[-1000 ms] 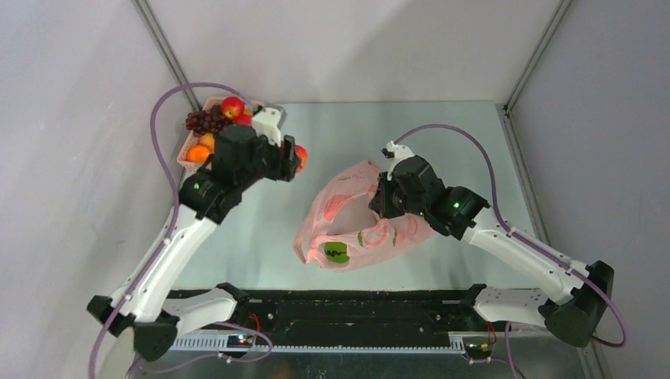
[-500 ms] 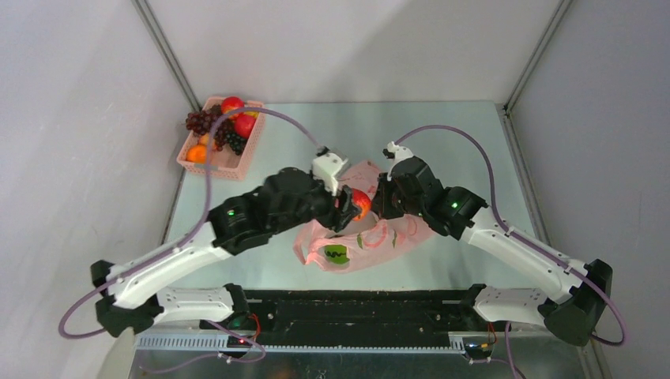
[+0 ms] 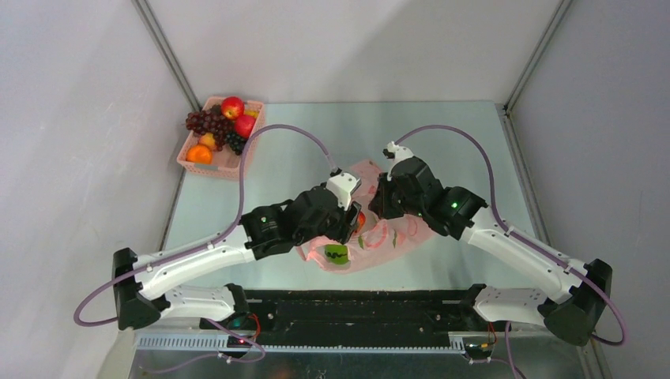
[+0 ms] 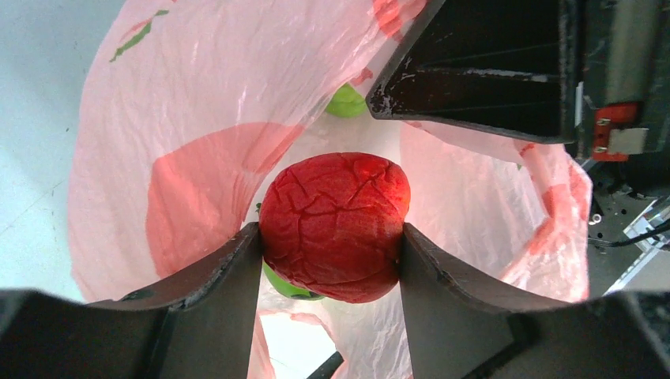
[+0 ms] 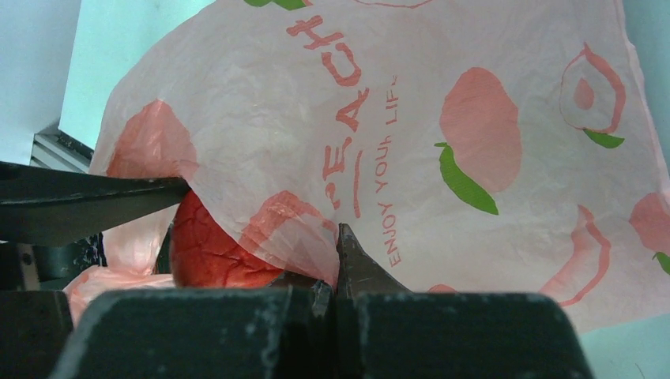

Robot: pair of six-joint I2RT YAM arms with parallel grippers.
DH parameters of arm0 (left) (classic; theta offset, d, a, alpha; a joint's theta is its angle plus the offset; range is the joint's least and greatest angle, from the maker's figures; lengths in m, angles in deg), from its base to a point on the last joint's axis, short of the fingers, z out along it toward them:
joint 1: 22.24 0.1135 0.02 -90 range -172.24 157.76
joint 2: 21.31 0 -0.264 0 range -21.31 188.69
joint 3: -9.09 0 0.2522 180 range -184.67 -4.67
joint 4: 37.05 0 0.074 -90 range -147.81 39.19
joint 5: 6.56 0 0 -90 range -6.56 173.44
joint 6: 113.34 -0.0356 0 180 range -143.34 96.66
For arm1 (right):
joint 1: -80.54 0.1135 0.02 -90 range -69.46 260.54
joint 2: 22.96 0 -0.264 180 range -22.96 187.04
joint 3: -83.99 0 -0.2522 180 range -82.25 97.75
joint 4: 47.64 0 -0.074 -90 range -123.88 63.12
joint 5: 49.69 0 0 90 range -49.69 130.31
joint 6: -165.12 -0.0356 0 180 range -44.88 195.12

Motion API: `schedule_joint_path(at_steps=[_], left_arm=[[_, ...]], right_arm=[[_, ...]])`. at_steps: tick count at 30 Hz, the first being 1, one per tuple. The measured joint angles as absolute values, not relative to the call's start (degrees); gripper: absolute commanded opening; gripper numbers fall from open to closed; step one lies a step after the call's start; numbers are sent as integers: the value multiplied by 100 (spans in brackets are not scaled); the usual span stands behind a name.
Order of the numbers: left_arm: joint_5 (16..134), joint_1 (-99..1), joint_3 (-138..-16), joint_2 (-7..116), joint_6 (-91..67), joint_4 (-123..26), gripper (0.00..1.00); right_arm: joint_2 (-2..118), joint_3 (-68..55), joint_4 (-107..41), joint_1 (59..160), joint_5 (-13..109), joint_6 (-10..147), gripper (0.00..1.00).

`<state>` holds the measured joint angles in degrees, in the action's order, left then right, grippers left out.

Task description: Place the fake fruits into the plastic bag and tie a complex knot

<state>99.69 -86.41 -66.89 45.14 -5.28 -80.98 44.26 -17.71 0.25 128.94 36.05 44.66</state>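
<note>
Left gripper [image 4: 330,241] clamps a red apple [image 4: 336,213] at the open mouth of the bag [image 4: 158,103], with a green watermelon [image 4: 345,103] deeper inside. Right gripper [image 5: 338,245] pinches the bag's rim between closed fingers, holding it up.

The thin translucent pink plastic bag [image 5: 506,95] has a print of salmon-red round peaches with bright green leaves, and red letters that read PEACH. The glossy red plastic apple [image 4: 336,225] is deep red with fine darker crackle lines on its skin. A small bright green plastic fruit [image 4: 348,103] shows inside the bag. At the far left corner of the pale mint tabletop [image 3: 442,134], the pink lattice plastic basket [image 3: 209,169] holds red apples [image 3: 232,106], a dark purple grape bunch [image 3: 204,121] and an orange fruit [image 3: 199,154].
</note>
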Motion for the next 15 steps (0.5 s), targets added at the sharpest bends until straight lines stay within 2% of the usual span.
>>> schedule_joint_path(at_steps=[3, 4, 6, 15], left_arm=[[9984, -8640, -6592, 4571, -480, -8013, 80], [9980, -8640, -6551, 4582, -471, -7967, 89], [9967, -8640, -6481, 4586, -419, -7884, 95], [9912, -8640, -6463, 4589, -401, -7676, 99]], right_arm=[[4426, -1771, 25, 12912, 3605, 4462, 0], [4426, -1771, 25, 12914, 3605, 4462, 0], [4426, -1771, 25, 12918, 3605, 4455, 0], [4426, -1771, 32, 12922, 3603, 4403, 0]])
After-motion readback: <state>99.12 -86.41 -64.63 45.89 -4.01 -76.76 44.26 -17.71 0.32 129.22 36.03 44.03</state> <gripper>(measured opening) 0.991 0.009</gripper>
